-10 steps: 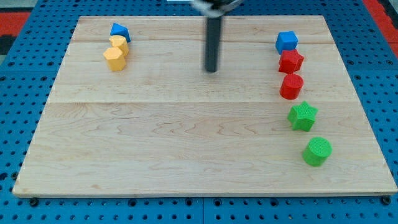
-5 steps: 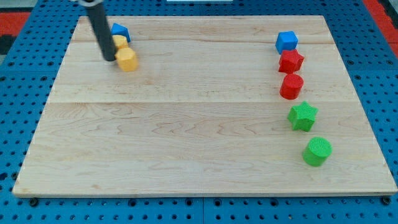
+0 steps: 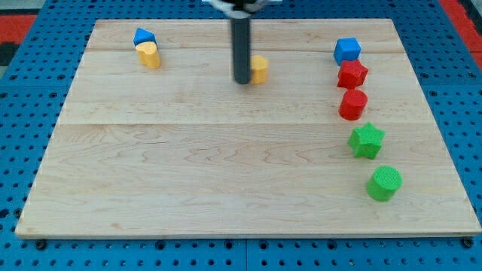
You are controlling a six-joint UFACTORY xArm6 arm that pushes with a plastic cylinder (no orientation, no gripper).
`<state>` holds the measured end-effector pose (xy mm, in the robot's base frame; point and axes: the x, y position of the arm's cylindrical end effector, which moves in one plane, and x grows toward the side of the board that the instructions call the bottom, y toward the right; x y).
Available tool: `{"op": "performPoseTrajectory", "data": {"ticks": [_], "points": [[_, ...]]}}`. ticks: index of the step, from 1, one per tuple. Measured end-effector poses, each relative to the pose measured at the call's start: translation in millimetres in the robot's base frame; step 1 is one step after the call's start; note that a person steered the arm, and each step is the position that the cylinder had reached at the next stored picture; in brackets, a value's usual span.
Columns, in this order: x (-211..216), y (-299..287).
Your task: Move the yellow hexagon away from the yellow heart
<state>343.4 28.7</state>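
The yellow hexagon (image 3: pixel 259 69) sits near the board's top middle, partly hidden by the dark rod. My tip (image 3: pixel 242 80) rests on the board right against the hexagon's left side. The yellow heart (image 3: pixel 149 55) stays at the top left, far to the left of the hexagon, with a blue block (image 3: pixel 143 37) touching it from above.
A column of blocks runs down the view's right: a blue cube (image 3: pixel 346 50), a red block (image 3: pixel 352 74), a red block (image 3: pixel 352 105), a green star (image 3: pixel 367 141) and a green cylinder (image 3: pixel 385 183). The wooden board (image 3: pixel 226 173) lies on a blue pegboard.
My tip swung left to the yellow pair, then swept right, pushing the yellow hexagon from beside the heart to the board's top middle. The heart and blue block stayed put.
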Motion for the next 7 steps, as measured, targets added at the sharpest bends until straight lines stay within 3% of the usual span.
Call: {"op": "performPoseTrajectory", "data": {"ticks": [1, 4, 6, 7], "points": [[-52.3, 25.5], [-90.8, 50.6], [-92.1, 119.8], [-91.1, 97.8]]}}
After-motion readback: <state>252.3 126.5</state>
